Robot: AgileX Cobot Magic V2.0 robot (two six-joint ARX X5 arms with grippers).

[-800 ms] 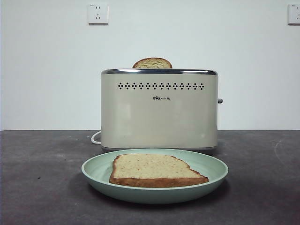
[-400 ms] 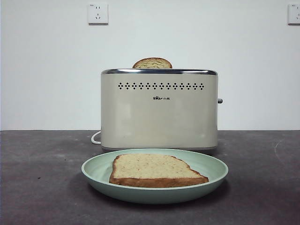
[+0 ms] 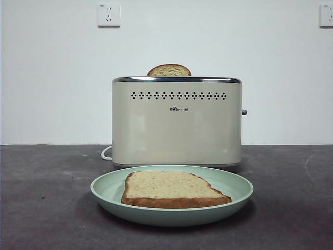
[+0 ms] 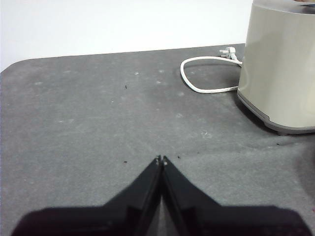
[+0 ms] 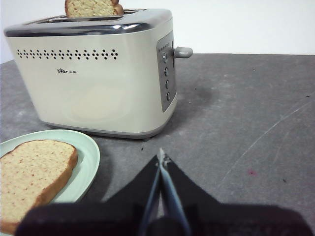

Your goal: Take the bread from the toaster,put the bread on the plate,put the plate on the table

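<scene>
The bread (image 3: pixel 171 188) lies flat on the pale-green plate (image 3: pixel 104 190), which rests on the dark grey table (image 3: pixel 41 208) in front of the cream toaster (image 3: pixel 177 125). A second slice (image 3: pixel 169 70) sticks up from the toaster's slot. In the right wrist view, my right gripper (image 5: pixel 161 156) is shut and empty, to the side of the plate (image 5: pixel 88 157) and bread (image 5: pixel 29 172), short of the toaster (image 5: pixel 98 83). In the left wrist view, my left gripper (image 4: pixel 161 160) is shut and empty over bare table, off the toaster's (image 4: pixel 280 64) cord end. Neither arm shows in the front view.
The toaster's white cord (image 4: pixel 197 83) loops on the table behind its left end. Its lever (image 5: pixel 182 51) sticks out from the control end. A white wall with two outlets (image 3: pixel 108 14) stands behind the table.
</scene>
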